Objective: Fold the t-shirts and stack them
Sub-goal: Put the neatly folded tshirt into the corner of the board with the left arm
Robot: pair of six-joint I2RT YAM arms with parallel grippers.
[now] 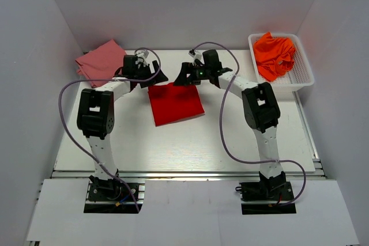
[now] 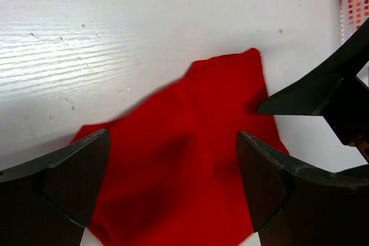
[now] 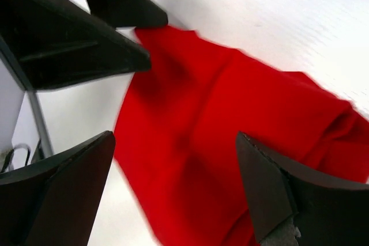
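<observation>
A bright red t-shirt (image 1: 175, 103), folded into a rectangle, lies flat on the white table near the middle. It also shows in the left wrist view (image 2: 190, 159) and in the right wrist view (image 3: 230, 136). My left gripper (image 1: 154, 77) hangs open and empty over its far left corner. My right gripper (image 1: 185, 76) hangs open and empty over its far right corner. The two grippers face each other closely. A folded dusty pink t-shirt (image 1: 99, 60) lies at the back left. Orange t-shirts (image 1: 275, 54) are heaped in the basket.
A white mesh basket (image 1: 304, 72) stands at the back right of the table. White walls close in the back and both sides. Purple cables loop from both arms.
</observation>
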